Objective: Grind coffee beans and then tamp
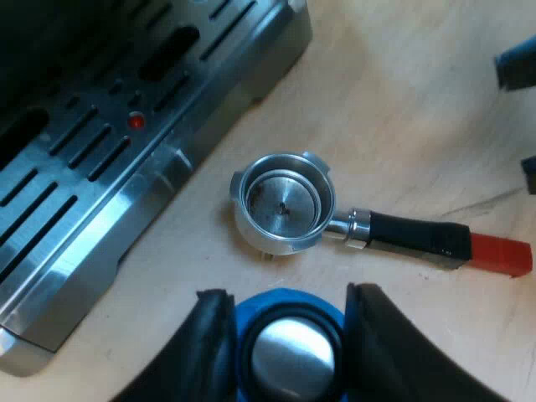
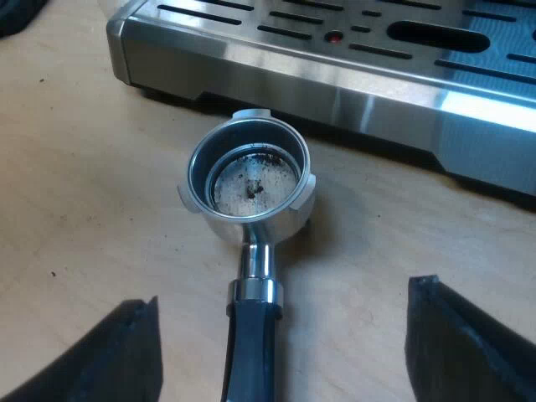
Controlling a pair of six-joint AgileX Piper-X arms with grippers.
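The metal holder (image 2: pixel 249 180) lies loose on the pale wooden desk (image 2: pixel 75 193), its round basket (image 1: pixel 285 205) facing up. The basket is nearly bare inside: shiny metal with a few dark specks and smears of coffee on the bottom. Its dark handle (image 2: pixel 249 360) runs straight back from the basket and lies lower than the right fingers (image 2: pixel 109 352). These stand wide apart, and neither touches the handle. The basket sits just ahead of their tips. From the left wrist, the handle's red end (image 1: pixel 501 254) rests flat on the desk, pointing away from the basket.

The left fingers (image 1: pixel 209 343) are closed around the tamper (image 1: pixel 289 352), a blue one with a dark ring and a round metal face. One finger presses on each flank. The holder's basket lies just beyond these fingertips, close to the tamper but apart from it.

Past the holder, farther from both pairs of fingers, stands the espresso machine (image 2: pixel 352 92). Its slotted steel drip tray (image 1: pixel 100 167) has a small red dot among the slots. The tray's front edge is near the basket without touching it.
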